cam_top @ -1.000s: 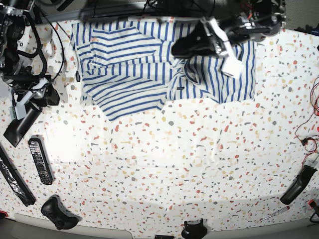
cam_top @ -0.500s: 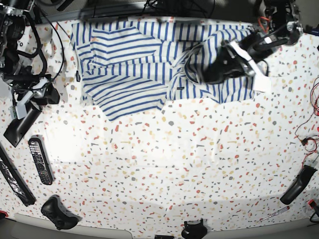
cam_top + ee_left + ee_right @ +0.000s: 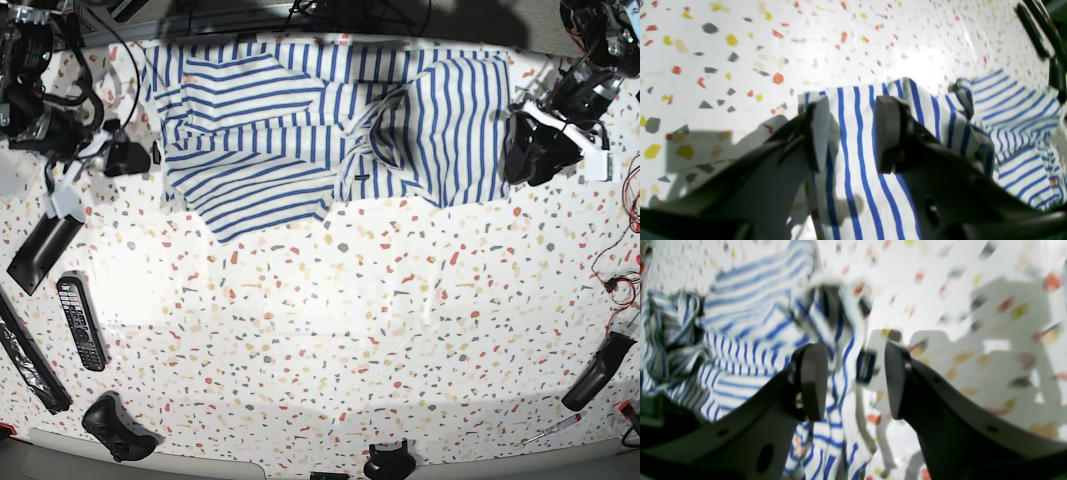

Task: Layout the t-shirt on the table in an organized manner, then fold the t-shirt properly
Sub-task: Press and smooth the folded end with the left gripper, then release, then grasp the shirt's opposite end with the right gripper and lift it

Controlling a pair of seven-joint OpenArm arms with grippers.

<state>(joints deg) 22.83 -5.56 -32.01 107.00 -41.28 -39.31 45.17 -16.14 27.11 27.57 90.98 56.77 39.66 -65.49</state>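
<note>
The white, blue-striped t-shirt (image 3: 300,130) lies partly crumpled along the far edge of the speckled table (image 3: 350,330), its dark neck trim (image 3: 378,140) right of centre. My left gripper (image 3: 527,150) hovers at the shirt's right edge. In the left wrist view the left gripper (image 3: 851,133) is open, with a corner of the shirt (image 3: 853,173) lying below the gap. My right gripper (image 3: 125,158) is by the shirt's left edge. In the blurred right wrist view the right gripper (image 3: 855,380) is open over the shirt's rumpled edge (image 3: 750,340).
A remote control (image 3: 80,322), a black bar (image 3: 40,250) and a game controller (image 3: 115,425) lie at the left. Red cables (image 3: 620,270) and a black handle (image 3: 597,370) sit at the right. A screwdriver (image 3: 548,430) lies near the front edge.
My left gripper swung from above the shirt's middle out to its right edge and down. My right gripper moved toward the shirt's left edge. The shirt has not shifted.
</note>
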